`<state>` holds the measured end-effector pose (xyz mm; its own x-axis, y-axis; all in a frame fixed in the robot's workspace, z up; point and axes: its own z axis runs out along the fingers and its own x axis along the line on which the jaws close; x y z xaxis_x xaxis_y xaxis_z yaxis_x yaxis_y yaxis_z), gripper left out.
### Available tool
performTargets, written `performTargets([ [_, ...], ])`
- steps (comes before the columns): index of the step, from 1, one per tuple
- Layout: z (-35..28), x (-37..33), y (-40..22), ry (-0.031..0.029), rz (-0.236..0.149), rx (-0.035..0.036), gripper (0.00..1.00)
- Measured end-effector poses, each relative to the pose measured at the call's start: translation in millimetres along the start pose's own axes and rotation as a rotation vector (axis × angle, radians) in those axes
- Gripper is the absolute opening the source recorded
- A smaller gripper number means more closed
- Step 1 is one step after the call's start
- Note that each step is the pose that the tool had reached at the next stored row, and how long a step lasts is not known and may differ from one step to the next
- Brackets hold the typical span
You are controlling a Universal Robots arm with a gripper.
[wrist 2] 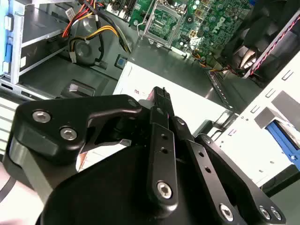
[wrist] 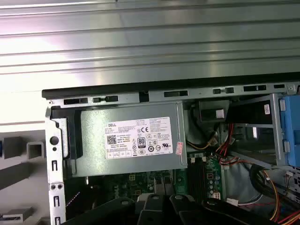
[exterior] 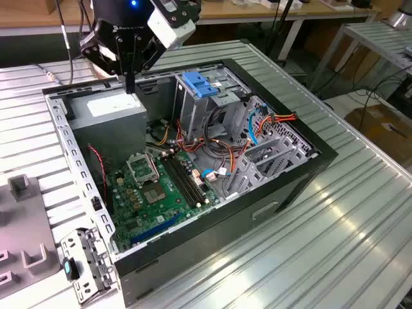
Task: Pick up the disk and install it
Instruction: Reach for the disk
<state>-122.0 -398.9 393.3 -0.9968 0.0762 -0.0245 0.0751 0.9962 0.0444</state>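
The disk is out of view. My gripper (exterior: 131,89) hangs over the back corner of the open computer case (exterior: 283,187) at the exterior view's left. It sits just above the grey power-supply box (exterior: 109,109), whose white sticker (wrist: 138,137) shows in the first wrist view. The black fingers (wrist 2: 161,96) are pressed together with nothing between them, pointing down at that box. The metal drive cage (exterior: 215,103) with a blue plastic latch (exterior: 198,84) on top stands inside the case, toward the exterior view's right of the gripper.
A green motherboard (exterior: 158,190) lies on the case floor, with orange and yellow cables (exterior: 225,151) beside the cage. Grey fixture blocks (exterior: 22,193) and a loose metal bracket (exterior: 87,264) sit on the ribbed metal table (exterior: 335,257) beside the case.
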Motion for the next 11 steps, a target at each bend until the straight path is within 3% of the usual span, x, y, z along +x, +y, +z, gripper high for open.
performTargets([
  [11, -0.2, 7.1, -0.5, 0.0, 0.0, 0.0, 0.11],
])
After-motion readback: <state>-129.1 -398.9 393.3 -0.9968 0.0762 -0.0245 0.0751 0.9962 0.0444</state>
